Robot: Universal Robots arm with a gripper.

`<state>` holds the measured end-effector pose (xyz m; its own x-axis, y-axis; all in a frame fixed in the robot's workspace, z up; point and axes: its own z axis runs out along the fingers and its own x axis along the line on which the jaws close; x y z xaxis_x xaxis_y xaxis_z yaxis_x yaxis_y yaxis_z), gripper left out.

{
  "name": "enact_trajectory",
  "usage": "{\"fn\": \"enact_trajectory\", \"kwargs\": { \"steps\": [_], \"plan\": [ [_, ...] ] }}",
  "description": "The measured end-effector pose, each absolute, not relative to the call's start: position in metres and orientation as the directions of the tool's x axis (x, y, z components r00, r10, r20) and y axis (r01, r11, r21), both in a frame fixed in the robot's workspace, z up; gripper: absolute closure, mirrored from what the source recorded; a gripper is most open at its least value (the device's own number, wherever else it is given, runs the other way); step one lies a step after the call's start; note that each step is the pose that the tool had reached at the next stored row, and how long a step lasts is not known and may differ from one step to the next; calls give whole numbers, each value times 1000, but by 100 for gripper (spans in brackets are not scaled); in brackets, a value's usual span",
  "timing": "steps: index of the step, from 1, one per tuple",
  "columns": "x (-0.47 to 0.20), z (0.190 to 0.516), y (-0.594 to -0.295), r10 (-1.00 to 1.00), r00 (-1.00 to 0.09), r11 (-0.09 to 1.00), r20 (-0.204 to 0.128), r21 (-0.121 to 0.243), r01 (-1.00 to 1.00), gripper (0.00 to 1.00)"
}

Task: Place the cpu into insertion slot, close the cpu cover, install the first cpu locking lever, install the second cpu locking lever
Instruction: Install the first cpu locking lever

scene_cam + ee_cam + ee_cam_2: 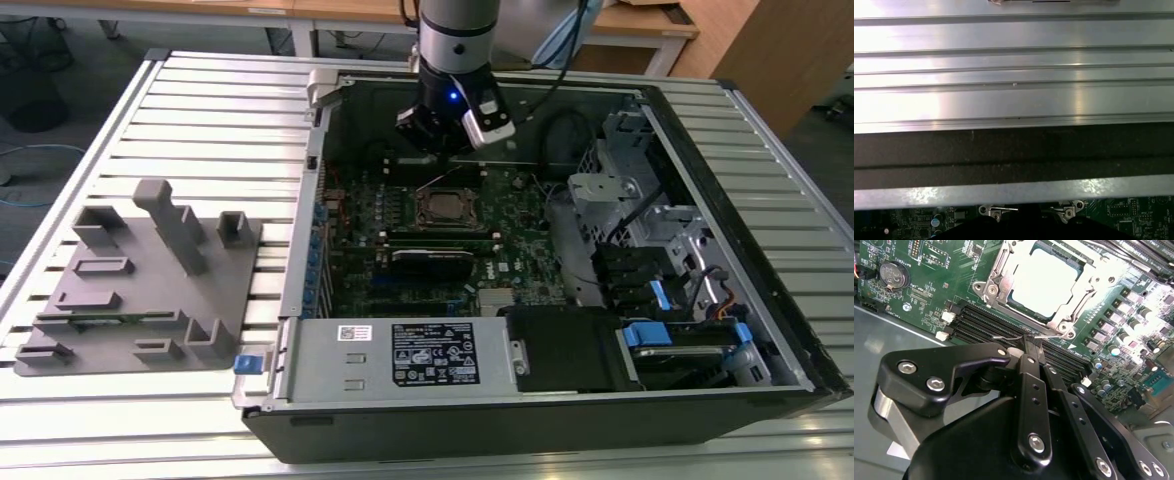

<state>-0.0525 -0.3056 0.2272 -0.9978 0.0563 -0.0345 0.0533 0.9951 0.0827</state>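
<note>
**Inspector:** Silver metal top of the chip lies flat in the socket, with the cover plate down around it. Placement and cover are judged done.

**Technician:** And the tool?

**Inspector:** The tool hangs low over the green board, just beside the socket's edge, with its fingers brought together. A thin wire lever crosses right at its tip. I cannot tell whether the tip pinches the wire or merely touches it.

**Technician:** So the step in hand is a lever?

**Inspector:** That is my reading. To do it well, bear on the wire near its free end. Carry it down and sideways in one smooth arc until it hooks under its catch, with the tip clear of the black memory slots beneath. Watch that the cover plate does not lift. The case only rests on the slatted worktop, so a hard sideways push might shift it.
</note>
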Motion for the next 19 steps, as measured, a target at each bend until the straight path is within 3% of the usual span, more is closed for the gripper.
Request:
{"fn": "enact_trajectory", "kwargs": {
  "steps": [19],
  "plan": [
    [-50,222,-304,59,-998,995,-35,83,56,89]
  ]
}}
